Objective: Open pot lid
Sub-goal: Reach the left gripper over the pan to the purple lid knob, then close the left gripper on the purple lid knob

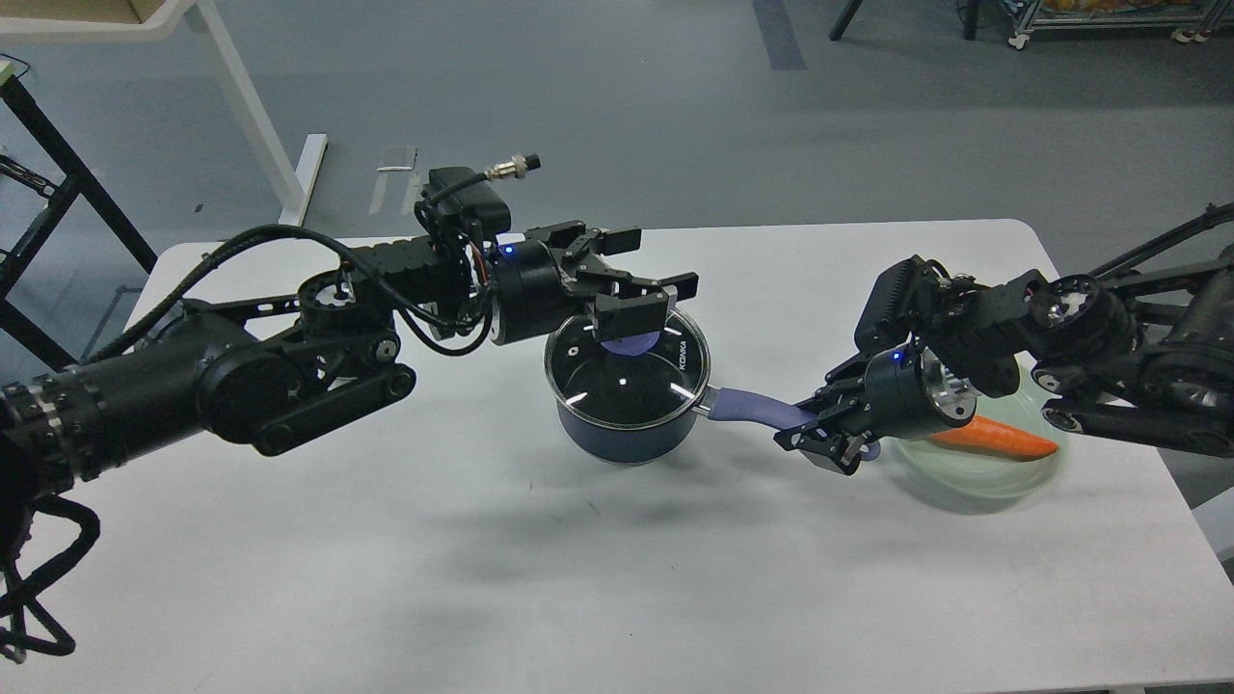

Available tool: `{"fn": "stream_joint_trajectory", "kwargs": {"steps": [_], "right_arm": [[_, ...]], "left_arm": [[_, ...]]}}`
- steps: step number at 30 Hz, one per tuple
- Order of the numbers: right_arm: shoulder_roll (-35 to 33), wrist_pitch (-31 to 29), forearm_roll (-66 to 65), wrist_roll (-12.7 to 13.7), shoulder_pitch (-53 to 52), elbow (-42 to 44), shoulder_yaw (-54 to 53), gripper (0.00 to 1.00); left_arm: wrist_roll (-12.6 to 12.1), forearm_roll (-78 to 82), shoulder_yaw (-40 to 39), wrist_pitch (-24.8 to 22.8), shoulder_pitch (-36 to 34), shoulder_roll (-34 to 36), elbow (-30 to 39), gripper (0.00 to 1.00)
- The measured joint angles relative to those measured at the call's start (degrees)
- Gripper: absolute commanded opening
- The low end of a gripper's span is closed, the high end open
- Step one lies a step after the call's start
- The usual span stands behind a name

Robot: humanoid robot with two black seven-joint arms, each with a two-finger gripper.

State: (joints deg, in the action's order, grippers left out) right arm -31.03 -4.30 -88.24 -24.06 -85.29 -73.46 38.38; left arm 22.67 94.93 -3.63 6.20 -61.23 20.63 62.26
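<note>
A dark blue pot (617, 436) stands mid-table under a glass lid (617, 381) with a purple knob (625, 344). My left gripper (648, 280) is open just above the far side of the lid. Its near finger pad (631, 313) hides the top of the knob, and I cannot tell whether it touches. My right gripper (819, 436) is shut on the end of the pot's purple handle (757, 408), to the right of the pot.
A pale green plate (964, 477) with a carrot (1007, 440) lies at the right, partly under my right arm. The white table (482, 578) ends close behind the pot. A white table leg (255, 116) stands on the floor at the back left.
</note>
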Motion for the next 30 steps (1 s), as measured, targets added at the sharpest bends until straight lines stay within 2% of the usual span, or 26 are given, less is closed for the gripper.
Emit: {"fn": "stream_joint_trajectory", "kwargs": {"steps": [11,17,24,27,30], "right_arm": [[0.0,0.0,0.0,0.0,0.1,-0.1,0.0,0.24],[0.1,0.0,0.0,0.0,0.1,-0.2,0.0,0.24],[0.1,0.0,0.0,0.0,0.1,-0.3,0.0,0.24],[0.1,0.0,0.0,0.0,0.1,-0.3,0.0,0.25],[0.1,0.0,0.0,0.0,0.1,-0.3,0.0,0.25]], "left_arm": [[-0.2,3.4,11.2,5.2,-0.2,-3.6,-7.8,0.98],[-0.3,3.3,12.2,6.5,-0.4,-4.3,-11.0,0.97],[-0.1,3.2,12.7,7.5,-0.2,-4.5,-11.5,0.97],[-0.1,3.2,12.7,7.5,0.0,-4.5,-11.5,0.92],[-0.1,3.2,12.8,7.6,0.2,-4.6,-11.5,0.78]]}}
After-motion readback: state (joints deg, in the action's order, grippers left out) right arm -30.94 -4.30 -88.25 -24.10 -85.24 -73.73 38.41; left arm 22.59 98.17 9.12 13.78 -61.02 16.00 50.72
